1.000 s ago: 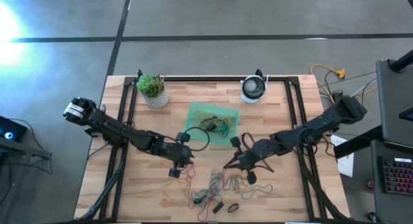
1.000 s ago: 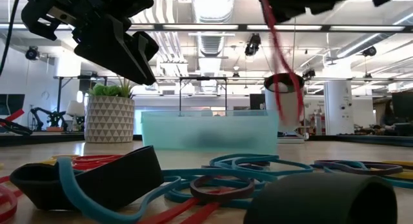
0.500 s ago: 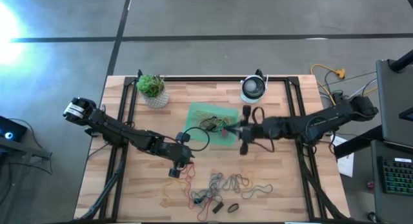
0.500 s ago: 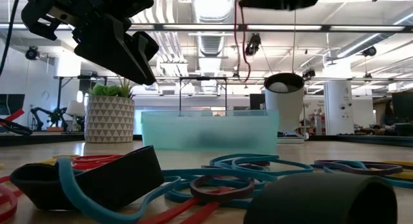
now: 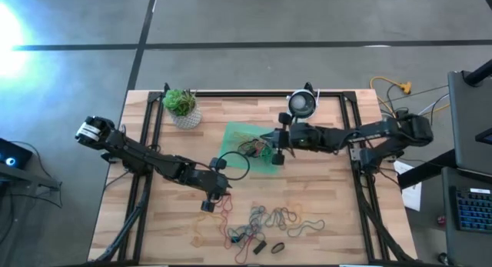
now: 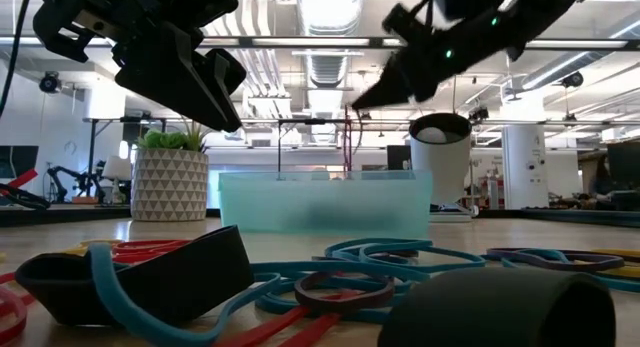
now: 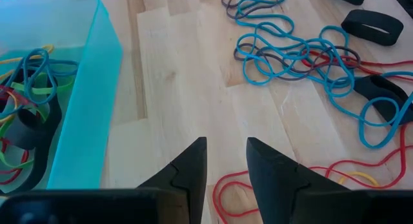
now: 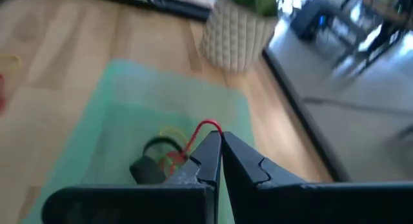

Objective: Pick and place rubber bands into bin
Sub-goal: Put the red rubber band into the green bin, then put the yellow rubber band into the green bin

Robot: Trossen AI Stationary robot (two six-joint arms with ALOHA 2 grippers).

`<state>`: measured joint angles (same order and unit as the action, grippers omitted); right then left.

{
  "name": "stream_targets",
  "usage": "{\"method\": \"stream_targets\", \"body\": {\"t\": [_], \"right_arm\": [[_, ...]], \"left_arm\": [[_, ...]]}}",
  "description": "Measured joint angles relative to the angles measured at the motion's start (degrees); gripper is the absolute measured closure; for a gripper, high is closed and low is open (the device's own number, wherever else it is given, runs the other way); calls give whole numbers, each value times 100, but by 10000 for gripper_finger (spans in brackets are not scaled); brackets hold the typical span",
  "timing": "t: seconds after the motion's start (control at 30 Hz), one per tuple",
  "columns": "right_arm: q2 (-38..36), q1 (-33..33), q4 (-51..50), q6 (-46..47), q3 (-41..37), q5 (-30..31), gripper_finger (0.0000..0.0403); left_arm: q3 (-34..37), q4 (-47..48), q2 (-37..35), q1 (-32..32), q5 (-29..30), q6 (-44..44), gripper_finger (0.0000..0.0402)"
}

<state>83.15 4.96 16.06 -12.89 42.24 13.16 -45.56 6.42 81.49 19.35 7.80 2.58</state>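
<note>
The green bin [image 5: 237, 133] stands mid-table, with several rubber bands [image 5: 257, 150] lying in it. More rubber bands [image 5: 269, 219] are heaped loose on the wood near the front edge. My right gripper [image 5: 269, 146] is over the bin's right part, shut on a thin red rubber band [image 6: 347, 142]. My left gripper [image 7: 226, 162] is open above bare wood between the bin [image 7: 97, 88] and the heap, with a red band [image 7: 232, 185] on the table just under its fingers; it touches nothing. My right gripper pinches the red rubber band between its two fingers; a small loop [image 8: 208, 126] stands out past the fingertips. The fingers come from the table's right, slanting a little downward. The rest of the band [image 6: 347, 152] hangs slack below them, lifted clear, over the bin [image 6: 325, 202].
A white pot with a green plant [image 5: 182, 107] stands at the far left and a round white device [image 5: 301, 105] at the far middle, just behind my right arm. Wide dark bands [image 6: 140, 272] lie at the front of the heap.
My right gripper has swung from the heap near the front edge toward the far edge and the left, ending over the bin, and it has turned as it went. The red band has come with it, lifted clear of the heap, hanging below the shut fingers.
</note>
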Motion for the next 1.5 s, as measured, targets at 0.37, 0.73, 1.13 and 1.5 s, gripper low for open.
{"method": "stream_targets", "body": {"t": [0.37,0.73,1.13,1.5], "right_arm": [[419,89,-91,300,29,-29,310],[-143,-302,-849,192,24,-1332,257],[-231,-1435,-993,473,-68,-1818,279],[-231,-1708,-982,658,-81,-1763,301]], "left_arm": [[7,-1,0,0,1,1,308],[101,233,0,24,-159,246,308],[101,1862,0,130,-372,1334,308],[98,2242,304,177,-495,1656,308]]}}
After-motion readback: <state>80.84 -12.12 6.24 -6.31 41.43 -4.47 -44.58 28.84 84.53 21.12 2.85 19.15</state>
